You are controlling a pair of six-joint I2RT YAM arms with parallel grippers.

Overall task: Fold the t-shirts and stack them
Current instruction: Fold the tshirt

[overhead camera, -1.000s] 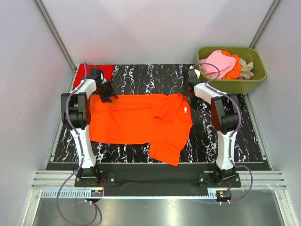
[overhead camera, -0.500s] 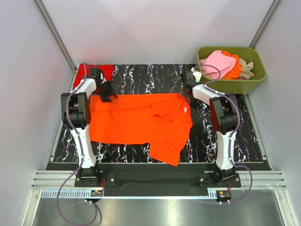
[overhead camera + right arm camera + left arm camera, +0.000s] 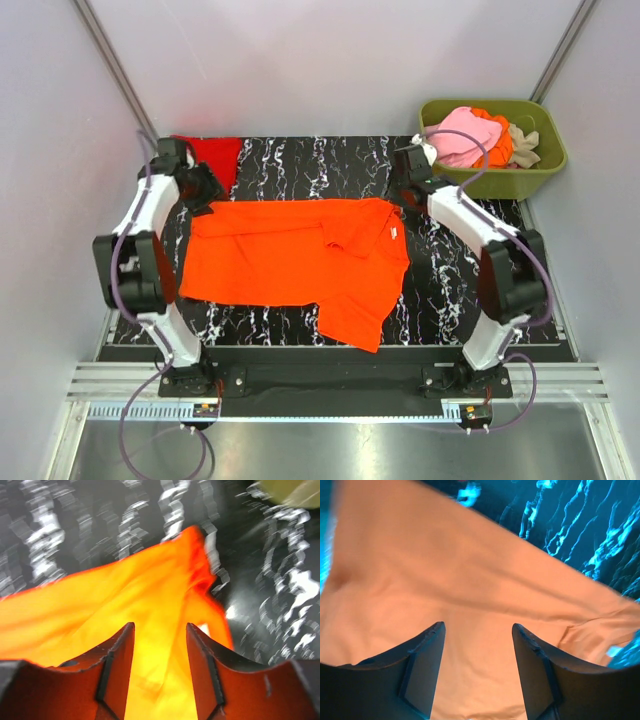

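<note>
Hovering over orange t-shirt's [image 3: 290, 255] far edge, fingers [image 3: 425, 665] spread.

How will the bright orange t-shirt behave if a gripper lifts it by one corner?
Probably floppy: the orange t-shirt lies flat with soft creases and a part folded over near its white label, so it would likely drape and hang. It looks thin, so likely light. Pushed on the table, it may bunch up rather than slide whole.

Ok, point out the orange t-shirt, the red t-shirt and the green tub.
orange t-shirt [image 3: 280, 255], top external view, middle of its body.
red t-shirt [image 3: 218, 155], top external view, its visible part.
green tub [image 3: 520, 181], top external view, near wall.
</note>
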